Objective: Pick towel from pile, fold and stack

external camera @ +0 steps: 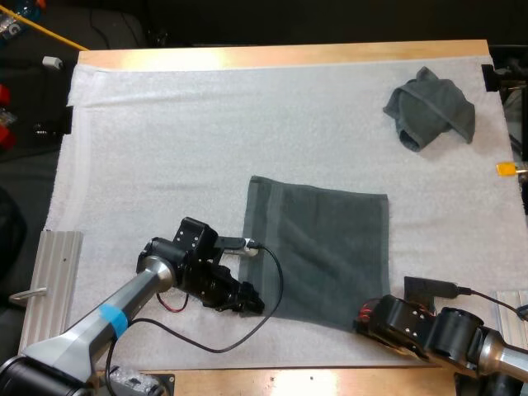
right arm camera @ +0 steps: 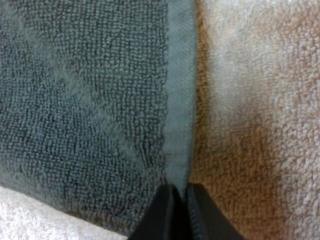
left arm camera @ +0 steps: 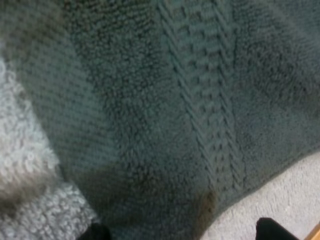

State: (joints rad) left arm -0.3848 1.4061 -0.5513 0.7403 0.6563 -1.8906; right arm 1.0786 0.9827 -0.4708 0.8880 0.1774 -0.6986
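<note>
Flat towel (external camera: 318, 252) is spread out on the mat (external camera: 165, 140), toward the near edge, right of centre. Crumpled towel (external camera: 431, 107) lies well apart from it, at the mat's far right corner.

Left gripper (external camera: 256, 305) is set low at the flat towel's near left corner. In the left wrist view its fingers (left arm camera: 272, 231) are seen standing wide apart, with the corner lying between them and nothing gripped.

Right gripper (external camera: 363, 323) is set at the flat towel's near right corner. In the right wrist view its fingers (right arm camera: 161, 216) are drawn almost together. The hem (right arm camera: 179, 100) appears to be pinched between them, though the tips hide the contact itself. Bare mat is seen just beside the hem.
</note>
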